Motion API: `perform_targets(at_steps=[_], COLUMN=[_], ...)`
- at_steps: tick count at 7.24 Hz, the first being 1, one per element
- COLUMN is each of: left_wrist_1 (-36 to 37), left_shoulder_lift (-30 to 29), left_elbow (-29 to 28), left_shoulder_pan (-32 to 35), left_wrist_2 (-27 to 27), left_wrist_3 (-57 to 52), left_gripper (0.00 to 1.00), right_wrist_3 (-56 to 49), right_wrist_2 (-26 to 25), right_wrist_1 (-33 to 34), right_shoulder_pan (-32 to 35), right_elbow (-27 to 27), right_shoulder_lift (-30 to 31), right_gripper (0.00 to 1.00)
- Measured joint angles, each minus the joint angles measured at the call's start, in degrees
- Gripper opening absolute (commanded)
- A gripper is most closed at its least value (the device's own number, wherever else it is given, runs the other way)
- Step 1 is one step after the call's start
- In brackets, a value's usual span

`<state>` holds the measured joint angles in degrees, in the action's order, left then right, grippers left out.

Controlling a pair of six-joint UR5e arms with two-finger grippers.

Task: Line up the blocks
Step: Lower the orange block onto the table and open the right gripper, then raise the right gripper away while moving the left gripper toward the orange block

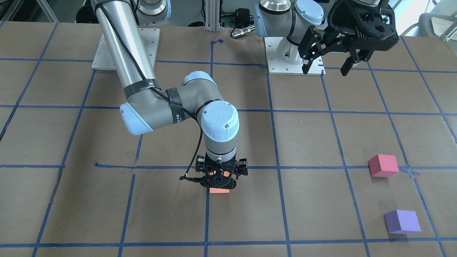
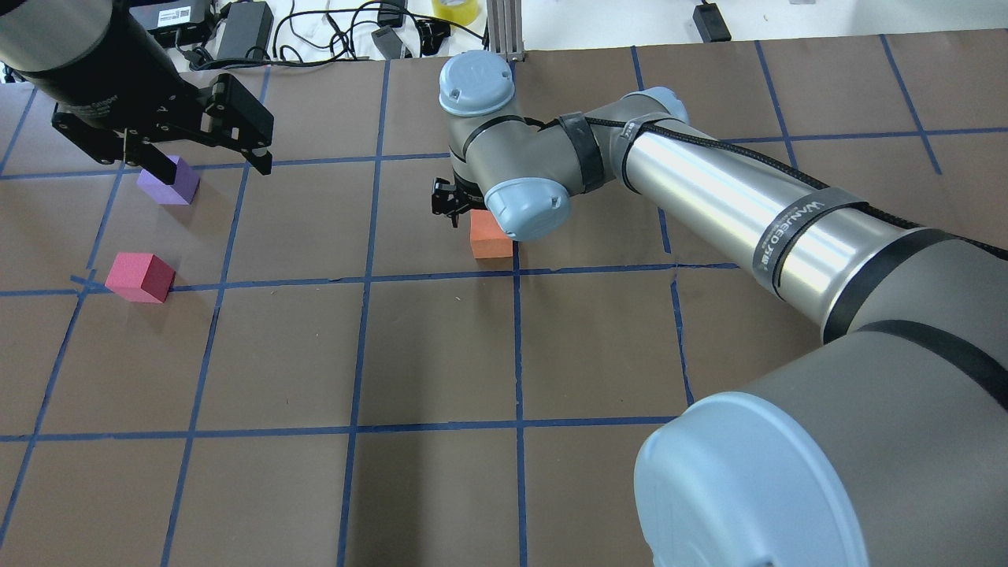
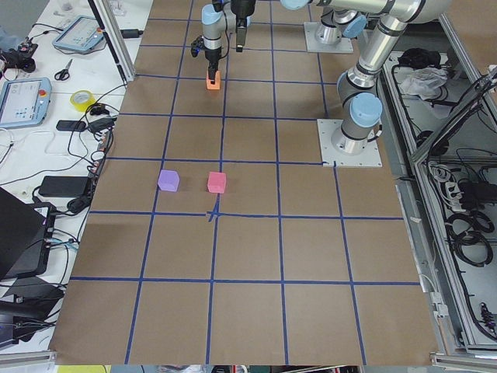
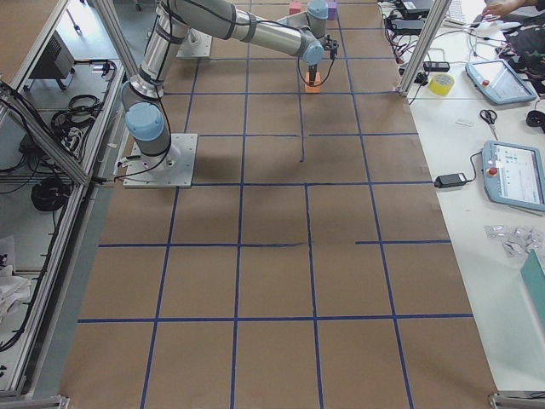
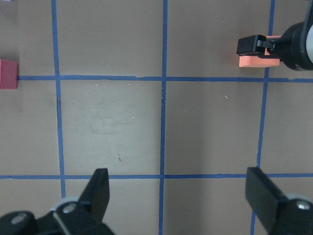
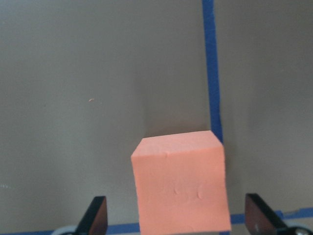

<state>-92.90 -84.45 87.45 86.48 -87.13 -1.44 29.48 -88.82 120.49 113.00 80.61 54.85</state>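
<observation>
Front-facing and overhead cameras look down on the table (image 1: 303,142) from opposite sides; two end cameras view it lengthwise from afar. Both wrist cameras face down, sharing the orange block (image 6: 181,188), the right closest.

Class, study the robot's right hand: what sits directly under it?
The orange block sits under the right hand, below its open fingers, neither touching it, on the brown table beside a blue tape line. From the front, the hand covers most of the block.
</observation>
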Motion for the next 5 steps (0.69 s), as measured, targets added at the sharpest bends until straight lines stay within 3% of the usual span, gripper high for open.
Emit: perform_targets(at_steps=[2,5], left_wrist_1=[0.0,0.0], left_shoulder_lift=[0.0,-0.1], left_elbow=[0.0,0.0], left_shoulder_pan=[0.0,0.0], left_wrist_2=[0.0,0.2], left_wrist_3=[0.0,-0.5], left_gripper=[1.00,1.00], right_wrist_3=[-2.6,-14.7], right_wrist_2=[0.3,2.2], right_wrist_1=[-7.2,-19.7], right_shoulder_pan=[-3.5,-12.6], right_elbow=[-0.4,0.6], right_shoulder_lift=[7.0,18.8], right_gripper=[1.00,1.00])
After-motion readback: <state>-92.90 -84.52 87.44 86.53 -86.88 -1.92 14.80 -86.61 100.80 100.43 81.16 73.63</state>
